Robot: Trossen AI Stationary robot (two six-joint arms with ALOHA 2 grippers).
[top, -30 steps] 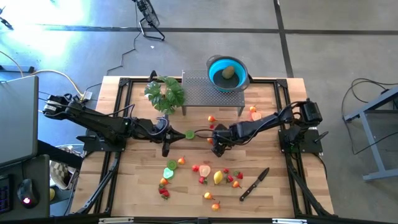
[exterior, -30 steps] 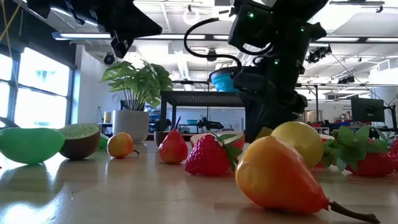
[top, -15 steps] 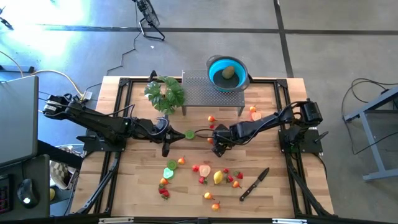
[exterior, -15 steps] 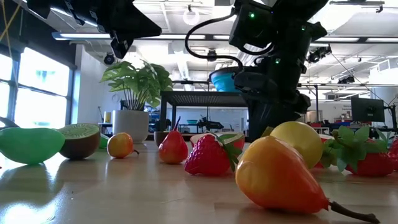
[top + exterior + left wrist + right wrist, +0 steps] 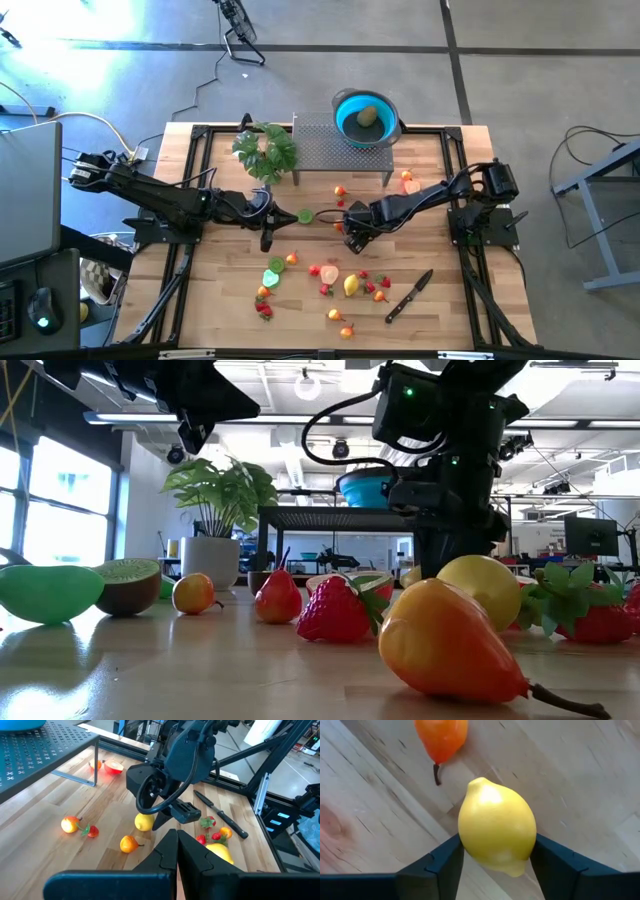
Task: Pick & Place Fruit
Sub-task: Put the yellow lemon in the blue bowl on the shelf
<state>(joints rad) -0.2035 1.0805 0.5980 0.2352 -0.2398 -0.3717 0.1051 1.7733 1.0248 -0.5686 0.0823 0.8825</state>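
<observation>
Closing my right gripper (image 5: 495, 870) around a lemon (image 5: 497, 825) mid-table (image 5: 230, 300), I see both fingers now touching its sides, where a second ago they stood wide. Lift to the blue bowl (image 5: 345, 105) looks next. Left gripper (image 5: 176, 855) waits shut, nearby.

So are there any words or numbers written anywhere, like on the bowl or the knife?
None: no word, number or sign can be read in any view.
Blue bowl: plain, no writing.
Knife: no mark shows on it.
Lemon between the right tool's fingers: plain yellow, no label.
Screens far back in the low view: too small to read.
</observation>
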